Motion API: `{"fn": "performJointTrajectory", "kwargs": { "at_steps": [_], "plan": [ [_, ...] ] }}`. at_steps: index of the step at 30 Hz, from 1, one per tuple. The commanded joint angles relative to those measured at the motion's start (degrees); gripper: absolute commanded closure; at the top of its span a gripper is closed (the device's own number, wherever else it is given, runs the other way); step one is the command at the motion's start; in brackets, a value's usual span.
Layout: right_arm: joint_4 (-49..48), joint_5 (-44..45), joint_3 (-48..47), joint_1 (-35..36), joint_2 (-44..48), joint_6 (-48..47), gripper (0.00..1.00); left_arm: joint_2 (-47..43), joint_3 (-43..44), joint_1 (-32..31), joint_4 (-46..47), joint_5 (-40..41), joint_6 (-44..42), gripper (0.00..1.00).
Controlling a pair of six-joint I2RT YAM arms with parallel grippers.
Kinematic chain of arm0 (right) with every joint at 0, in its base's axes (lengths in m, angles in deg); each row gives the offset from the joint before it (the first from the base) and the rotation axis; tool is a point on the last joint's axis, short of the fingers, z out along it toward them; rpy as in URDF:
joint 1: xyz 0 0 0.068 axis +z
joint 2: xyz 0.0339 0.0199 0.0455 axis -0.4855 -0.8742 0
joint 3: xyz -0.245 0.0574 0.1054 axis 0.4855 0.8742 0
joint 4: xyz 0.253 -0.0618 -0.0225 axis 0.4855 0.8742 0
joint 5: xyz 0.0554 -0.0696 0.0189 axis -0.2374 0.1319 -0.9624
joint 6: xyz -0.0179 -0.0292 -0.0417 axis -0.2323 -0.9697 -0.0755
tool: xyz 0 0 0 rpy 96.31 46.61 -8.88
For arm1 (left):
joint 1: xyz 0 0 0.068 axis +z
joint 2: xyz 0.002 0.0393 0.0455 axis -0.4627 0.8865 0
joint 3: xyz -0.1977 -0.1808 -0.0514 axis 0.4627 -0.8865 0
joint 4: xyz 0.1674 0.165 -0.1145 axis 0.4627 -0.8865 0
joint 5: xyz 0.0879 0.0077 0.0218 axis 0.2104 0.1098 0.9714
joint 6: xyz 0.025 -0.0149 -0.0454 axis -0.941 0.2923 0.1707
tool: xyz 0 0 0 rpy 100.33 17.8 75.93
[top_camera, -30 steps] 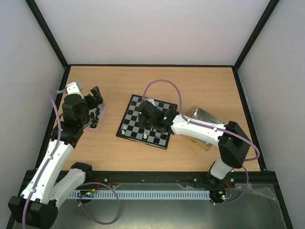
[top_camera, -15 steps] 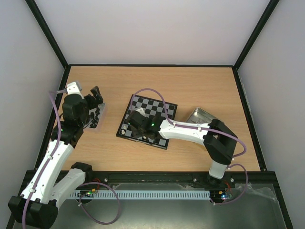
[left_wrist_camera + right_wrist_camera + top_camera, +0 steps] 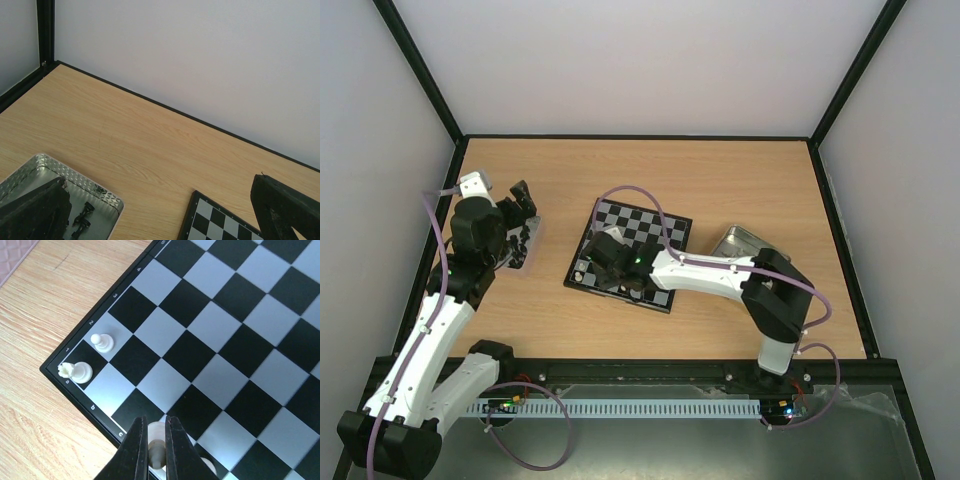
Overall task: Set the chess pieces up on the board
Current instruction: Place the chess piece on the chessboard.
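Tin (image 3: 46, 163) holds black pieces (image 3: 83, 218); right fingers (image 3: 135, 452) pinch white piece (image 3: 156, 431).

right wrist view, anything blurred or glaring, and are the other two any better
Right wrist: the board is sharp, with a mild sheen on the pale squares; the right hand, shut on a cream piece, is slightly soft up close. Left wrist: evenly lit, with small glints on the tin rim. Top external: flat, soft light, faint shadows, board detail too small to read.

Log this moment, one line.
right gripper shut on white piece at board edge | left gripper open at tin | rook, pawn placed
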Motion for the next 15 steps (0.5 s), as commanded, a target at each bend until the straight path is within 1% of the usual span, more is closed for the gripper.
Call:
{"fn": "performJointTrajectory", "kwargs": {
  "at_steps": [1, 8, 15],
  "plan": [
    [-0.6, -1.02, -3.44, 0.93, -3.93, -1.46, 0.98, -0.16, -0.4, 0.23, 1.34, 0.39, -0.04, 0.01],
    [-0.87, -1.86, -6.06, 1.83, -8.31, -1.79, 0.98, -0.2, -0.44, 0.23, 1.21, 0.46, 0.0, 0.01],
    [-0.85, -1.31, -6.67, 1.83, -10.11, -1.21, 0.98, -0.17, -0.45, 0.25, 1.21, 0.63, 0.0, 0.01]
  ]
}}
